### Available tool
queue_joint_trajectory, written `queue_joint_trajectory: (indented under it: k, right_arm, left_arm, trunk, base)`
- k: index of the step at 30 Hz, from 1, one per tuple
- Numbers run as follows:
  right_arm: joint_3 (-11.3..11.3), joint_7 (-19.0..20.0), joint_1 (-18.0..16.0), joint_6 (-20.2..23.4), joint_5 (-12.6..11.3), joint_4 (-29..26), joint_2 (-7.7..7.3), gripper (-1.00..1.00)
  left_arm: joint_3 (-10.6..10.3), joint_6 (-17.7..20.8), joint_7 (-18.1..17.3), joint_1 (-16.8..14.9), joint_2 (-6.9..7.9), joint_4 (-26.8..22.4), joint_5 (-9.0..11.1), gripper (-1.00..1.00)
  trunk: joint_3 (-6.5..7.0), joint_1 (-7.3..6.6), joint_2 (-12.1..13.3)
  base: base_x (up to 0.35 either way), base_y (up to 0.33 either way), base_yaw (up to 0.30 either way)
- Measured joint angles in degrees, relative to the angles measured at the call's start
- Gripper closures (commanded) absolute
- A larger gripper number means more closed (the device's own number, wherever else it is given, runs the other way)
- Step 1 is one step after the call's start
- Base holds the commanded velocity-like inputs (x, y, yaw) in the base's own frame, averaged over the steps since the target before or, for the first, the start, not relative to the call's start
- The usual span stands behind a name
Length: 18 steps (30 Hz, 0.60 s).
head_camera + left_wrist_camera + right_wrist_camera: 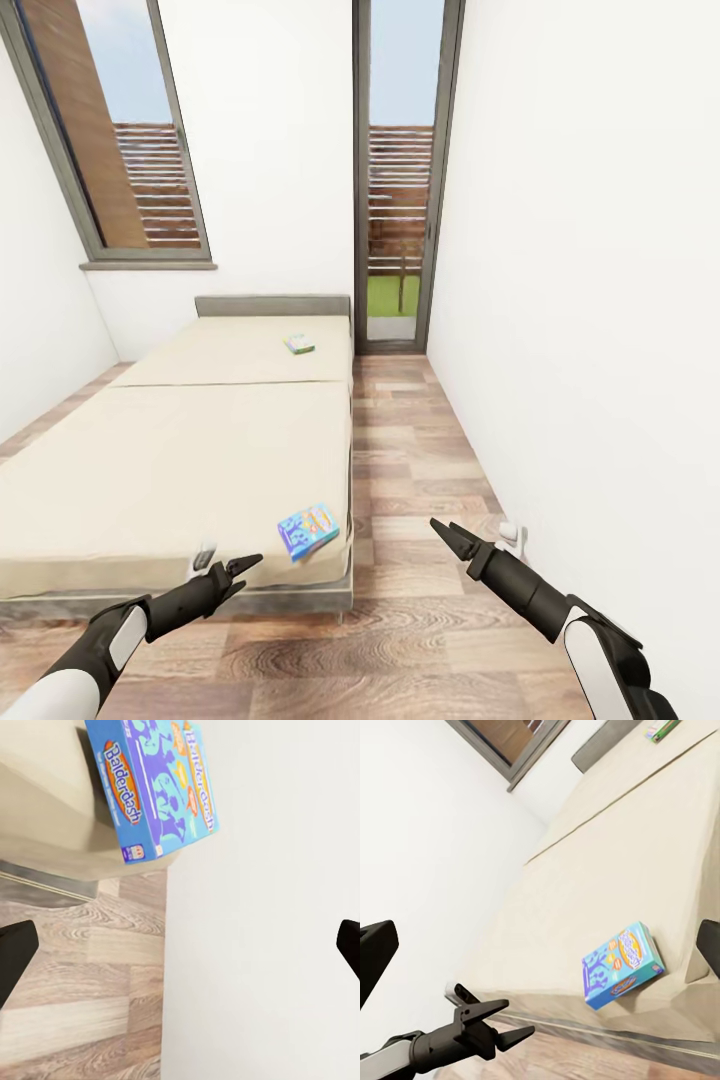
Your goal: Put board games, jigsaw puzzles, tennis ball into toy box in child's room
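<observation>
Nearest to the robot, both arms are raised in front of it, over the wood floor (400, 640) at the foot of the bed (180, 470). The left gripper (245, 570) hangs just before the foot edge of the mattress; its fingers stand wide apart and hold nothing. The right gripper (450, 535) is over the floor between the bed and the white wall (600, 300); it is also empty, with the fingers spread. I judge that both are kept open and low because the robot is getting ready to pick something from the bed.

A little further, the blue board game (308, 529) lies flat on the near corner of the mattress, close to the side edge and near the left gripper. In the left wrist view the blue box (154, 791) seems to stick out slightly over the corner, which can make it easier to grasp.

Much further, near the grey headboard (272, 305), the second board game (298, 344), white and green, lies flat on the mattress, well apart from the first one.

Behind the bed are two tall windows (400, 170).
</observation>
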Motion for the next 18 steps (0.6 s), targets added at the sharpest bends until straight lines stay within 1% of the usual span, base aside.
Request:
queue_joint_trajectory:
  k: [1,14,18]
  right_arm:
    - [0.0,0.0,0.0,0.0,0.0,0.0,0.0,-1.0]
    - [0.0,0.0,0.0,0.0,0.0,0.0,0.0,-1.0]
    - [0.0,0.1,0.0,0.0,0.1,0.0,0.01,-1.0]
  left_arm:
    - [0.0,-0.1,0.0,0.0,0.0,0.0,0.0,-1.0]
    - [0.1,-0.4,-0.3,0.0,-0.06,0.0,-0.1,-1.0]
    - [0.1,-0.3,-0.2,0.0,-0.08,0.0,-0.1,-1.0]
  trunk:
    - [-0.18,0.22,-0.4]
    - [-0.18,0.22,-0.4]
    - [-0.18,0.21,-0.4]
  base:
    - [0.0,0.0,0.0]
    - [0.007,-0.002,0.0]
    - [0.127,-0.124,0.0]
